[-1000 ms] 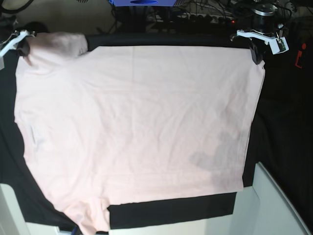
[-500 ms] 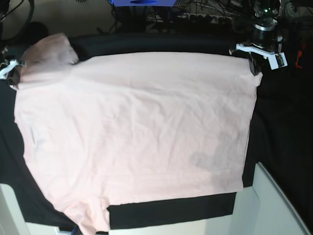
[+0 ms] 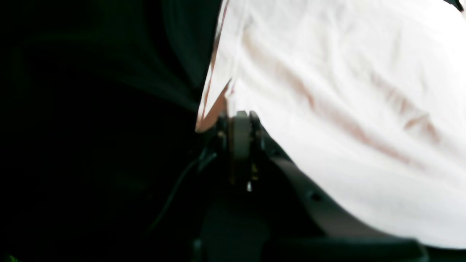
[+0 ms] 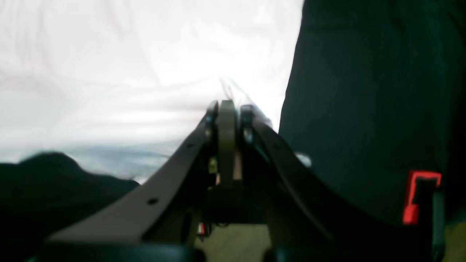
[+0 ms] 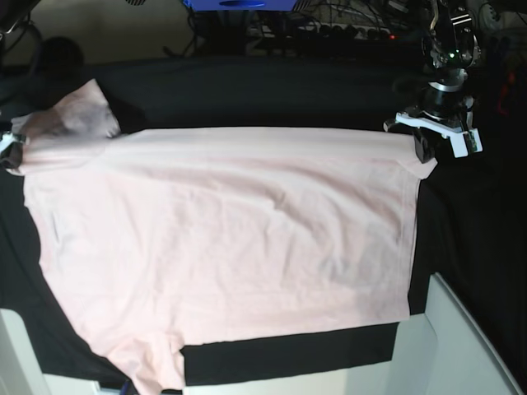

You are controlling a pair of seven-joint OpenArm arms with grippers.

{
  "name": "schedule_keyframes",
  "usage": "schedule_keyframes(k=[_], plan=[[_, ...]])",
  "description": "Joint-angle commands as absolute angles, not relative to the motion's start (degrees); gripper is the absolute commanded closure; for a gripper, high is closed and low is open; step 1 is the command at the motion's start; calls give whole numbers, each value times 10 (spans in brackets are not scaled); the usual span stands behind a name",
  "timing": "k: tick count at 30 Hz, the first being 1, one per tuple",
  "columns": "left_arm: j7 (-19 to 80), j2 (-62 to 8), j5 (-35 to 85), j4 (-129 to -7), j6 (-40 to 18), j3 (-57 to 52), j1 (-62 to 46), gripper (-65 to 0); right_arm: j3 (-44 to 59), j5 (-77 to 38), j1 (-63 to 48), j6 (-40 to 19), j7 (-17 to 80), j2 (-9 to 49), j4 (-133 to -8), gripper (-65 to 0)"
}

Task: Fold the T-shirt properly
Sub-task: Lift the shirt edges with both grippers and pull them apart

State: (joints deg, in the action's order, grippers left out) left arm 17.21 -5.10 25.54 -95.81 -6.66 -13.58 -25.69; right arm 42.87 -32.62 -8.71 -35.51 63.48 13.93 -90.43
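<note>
In the left wrist view, the left gripper [image 3: 240, 122] is seen with its jaws pressed together on the corner of the T-shirt [image 3: 338, 98], whose pale cloth hangs toward 1 o'clock in long soft creases over the black table cloth [image 3: 91, 109]. In the right wrist view, the right gripper [image 4: 227, 109] is likewise closed on a pinch of the T-shirt [image 4: 138, 72], with dark cloth at 3 o'clock. In the base view, the T-shirt [image 5: 230, 247] is spread plain side up across the table, its far edge lifted between the left gripper [image 5: 426, 150] at 2 o'clock and the right gripper [image 5: 10, 152] at 9 o'clock. The fabric is judged light, limp and easily wrinkled; corners and hems are judged the best holds.
</note>
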Motion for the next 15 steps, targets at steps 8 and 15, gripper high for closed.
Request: schedule_keyframes(k=[8, 15], plan=[[155, -55, 255, -1034, -43, -140, -247, 0, 433, -328, -61, -352, 623, 167, -883, -1], [155, -59, 255, -1038, -7, -140, -233, 0, 400, -328, -53, -352, 623, 167, -887, -1]])
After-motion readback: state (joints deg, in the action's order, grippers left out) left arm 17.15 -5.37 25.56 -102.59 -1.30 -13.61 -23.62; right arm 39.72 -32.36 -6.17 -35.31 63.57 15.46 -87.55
